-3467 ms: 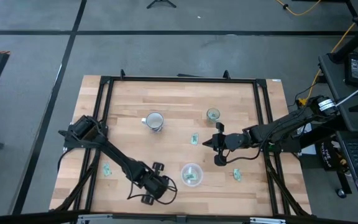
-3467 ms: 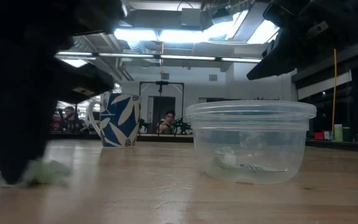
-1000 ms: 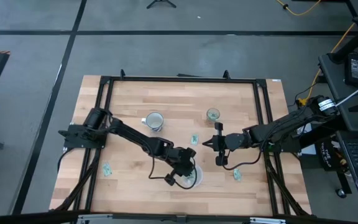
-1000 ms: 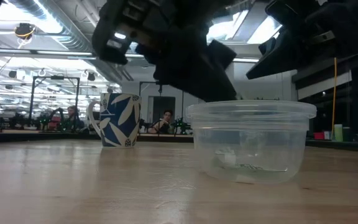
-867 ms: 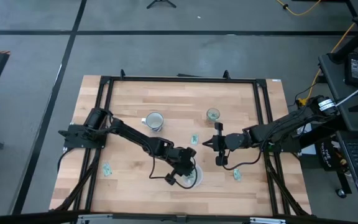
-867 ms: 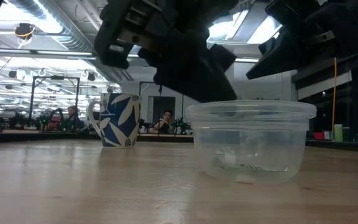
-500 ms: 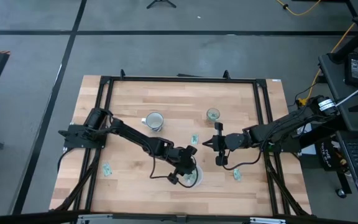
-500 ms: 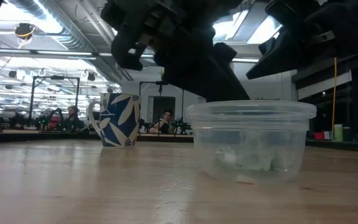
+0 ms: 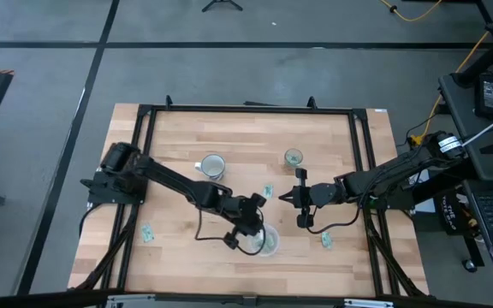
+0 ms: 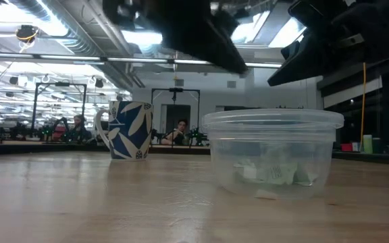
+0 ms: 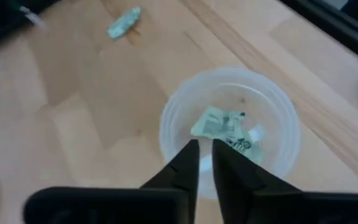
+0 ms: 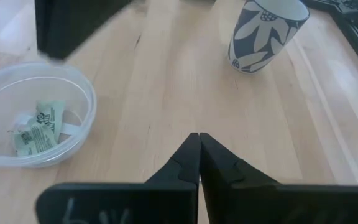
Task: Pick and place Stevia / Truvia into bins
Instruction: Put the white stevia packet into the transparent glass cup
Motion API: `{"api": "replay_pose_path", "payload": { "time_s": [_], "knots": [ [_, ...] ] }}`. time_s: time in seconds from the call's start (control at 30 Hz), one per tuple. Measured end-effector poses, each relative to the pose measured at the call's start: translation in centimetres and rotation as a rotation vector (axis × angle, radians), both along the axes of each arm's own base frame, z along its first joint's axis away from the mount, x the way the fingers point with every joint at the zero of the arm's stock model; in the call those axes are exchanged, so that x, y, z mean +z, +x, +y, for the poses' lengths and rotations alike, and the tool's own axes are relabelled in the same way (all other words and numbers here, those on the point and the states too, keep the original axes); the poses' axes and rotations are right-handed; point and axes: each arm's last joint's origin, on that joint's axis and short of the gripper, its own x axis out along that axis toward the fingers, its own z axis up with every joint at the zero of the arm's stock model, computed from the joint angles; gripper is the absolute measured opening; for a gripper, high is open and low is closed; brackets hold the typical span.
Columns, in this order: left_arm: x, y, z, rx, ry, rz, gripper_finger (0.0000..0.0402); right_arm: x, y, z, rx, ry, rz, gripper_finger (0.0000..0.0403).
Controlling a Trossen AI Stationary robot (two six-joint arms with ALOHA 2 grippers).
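Note:
The wide clear container point(image 9: 268, 244) point(image 10: 272, 155) stands near the table's front, with crumpled green-and-white sachets point(image 11: 219, 124) point(image 12: 39, 127) lying on its bottom. My left gripper point(image 9: 255, 229) point(image 11: 205, 148) hangs above its left rim, a narrow gap between its fingertips and nothing in it. My right gripper point(image 9: 286, 198) point(image 12: 199, 138) waits shut over bare wood to the container's far right. Loose sachets lie flat on the table at the left point(image 9: 147, 233), the middle point(image 9: 268, 192) and the right point(image 9: 325, 240). The small glass cup point(image 9: 293, 157) holds something green.
A blue-and-white flowered mug point(image 9: 212, 166) point(image 10: 128, 129) point(image 12: 263, 31) stands at the table's far middle. A black frame point(image 9: 144, 120) runs around the tabletop. People sit in the room behind the table, seen in the low view.
More sachet paper has come to lie in the container than a second ago. My left gripper has risen from just above the container's rim and drawn a little back toward the table's left. My right arm has kept still.

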Motion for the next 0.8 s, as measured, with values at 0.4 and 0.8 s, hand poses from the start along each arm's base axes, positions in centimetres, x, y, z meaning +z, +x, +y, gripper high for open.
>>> {"api": "replay_pose_path", "payload": {
  "time_s": [0.4, 0.8],
  "knots": [
    [3.9, -4.7, 1.7, 0.107, 0.093, 0.076, 0.0002, 0.0, 0.0, 0.0, 0.0, 0.0, 0.001, 0.001],
    [-1.3, -10.0, 3.3, 0.163, -0.014, -0.107, 0.0001, -0.7, -0.5, -0.2, -0.107, 0.126, 0.075, 0.001]
  ]
}}
